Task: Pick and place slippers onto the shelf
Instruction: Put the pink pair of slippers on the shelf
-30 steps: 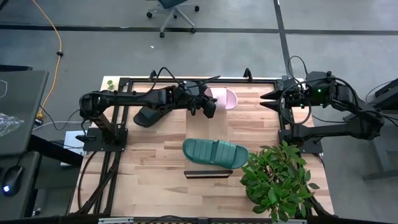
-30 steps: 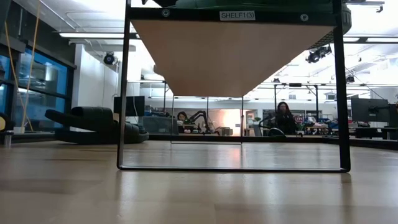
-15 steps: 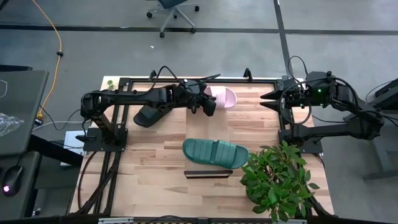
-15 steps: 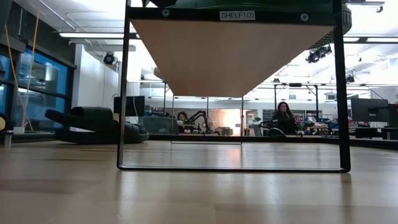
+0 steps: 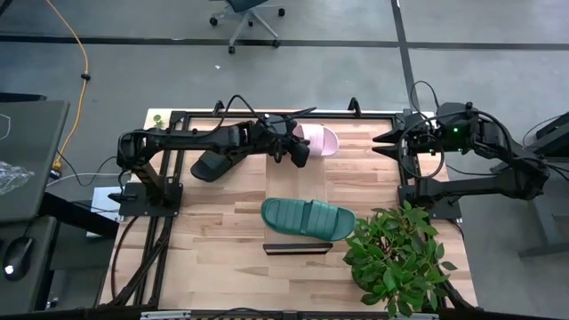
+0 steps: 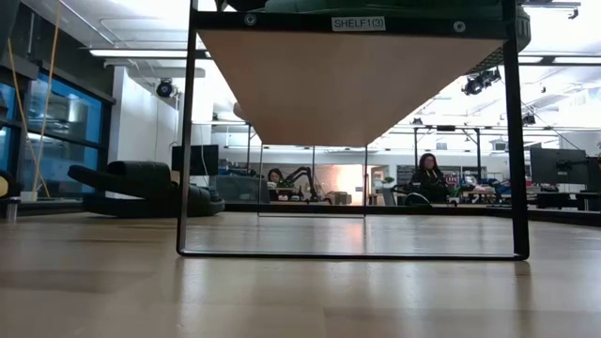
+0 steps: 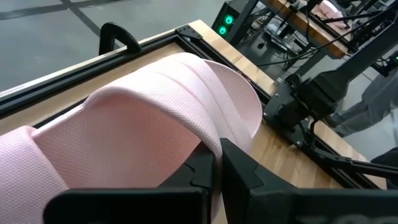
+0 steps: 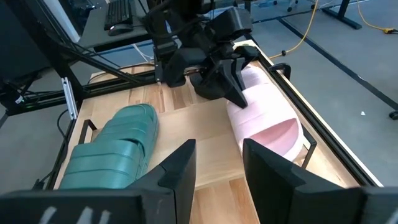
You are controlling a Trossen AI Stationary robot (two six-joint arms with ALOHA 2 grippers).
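The pale pink slipper point(image 5: 318, 140) lies sole down at the far end of the raised light-wood shelf point(image 5: 284, 182). My left gripper point(image 5: 299, 149) is shut, its tips against that slipper. The teal slipper point(image 5: 307, 218) lies across the shelf's near part, resting on its sole. A black slipper point(image 5: 212, 165) sits on the tabletop under my left arm. My right gripper point(image 8: 217, 168) hangs open by the table's right edge, well away from all three. In the low view the shelf point(image 6: 347, 84) shows from below. My left gripper touches the pink slipper at the edge of its strap point(image 7: 208, 134) with shut fingertips point(image 7: 241, 167); that edge shows between them. The fingers slant down, coming from the table's left. The slipper stays flat on the shelf board.
A potted plant point(image 5: 396, 258) stands at the near right corner. A dark rail point(image 5: 298, 249) ends the shelf near the teal slipper. Black frame bars and handles point(image 5: 354, 106) line the table's far edge. A person point(image 6: 428, 175) sits far off in the room.
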